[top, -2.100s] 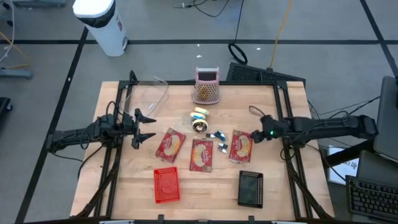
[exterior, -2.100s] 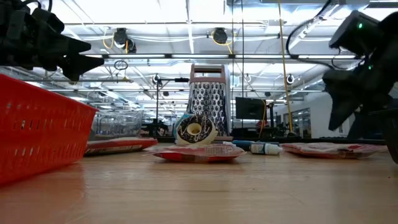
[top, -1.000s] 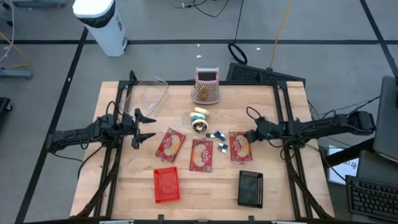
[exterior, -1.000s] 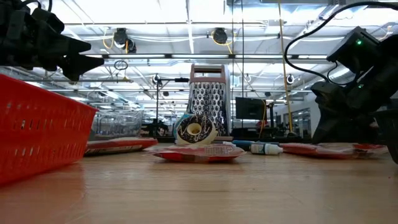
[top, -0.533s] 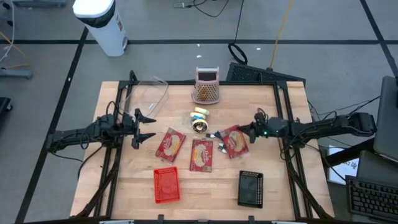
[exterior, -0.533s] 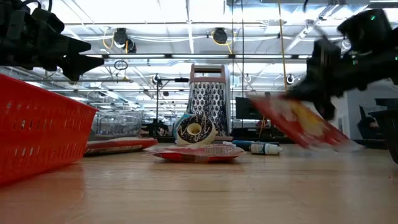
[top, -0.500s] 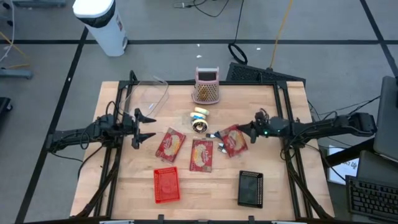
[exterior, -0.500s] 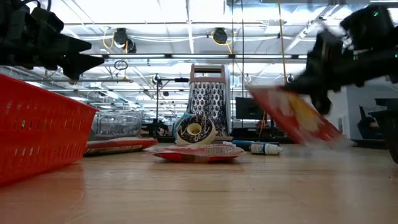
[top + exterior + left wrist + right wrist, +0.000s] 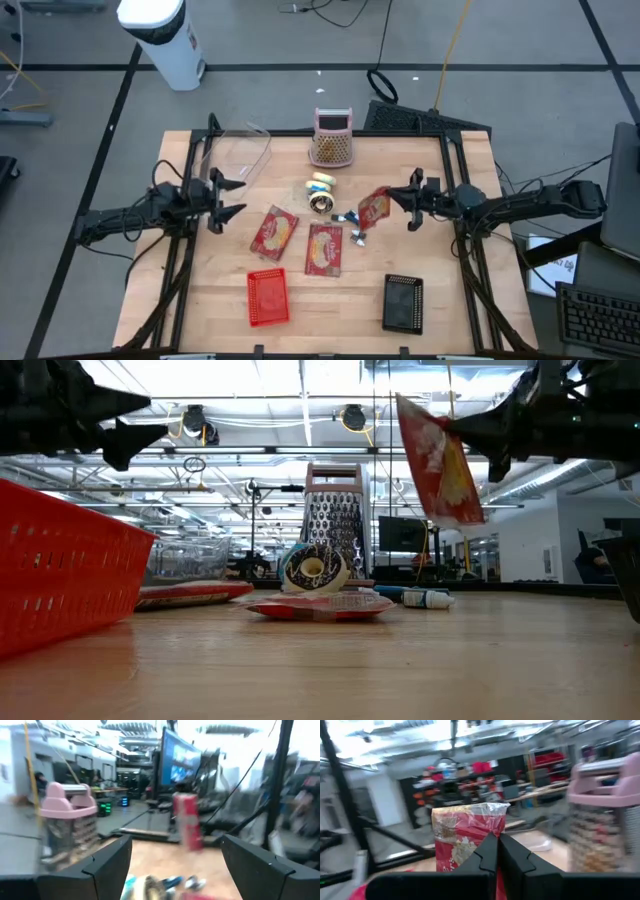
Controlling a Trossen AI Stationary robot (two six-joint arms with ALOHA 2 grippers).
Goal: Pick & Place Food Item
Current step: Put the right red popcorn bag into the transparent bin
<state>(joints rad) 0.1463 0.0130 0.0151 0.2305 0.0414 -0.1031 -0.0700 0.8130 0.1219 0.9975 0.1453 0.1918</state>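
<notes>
Clamped shut in the right gripper [image 9: 390,203]: 1 red food packet [image 9: 373,208], lifted clear of the table [image 9: 450,290], hanging with its long axis near upright, pinched at its side edge near the upper corner; on the table well below and nearer the front, a red basket [image 9: 267,298] and a black basket [image 9: 404,302], the black 1 closer to this arm, probably the easier drop; farther across, left gripper [image 9: 222,194] spread open, empty, waiting above the table's left side.
</notes>
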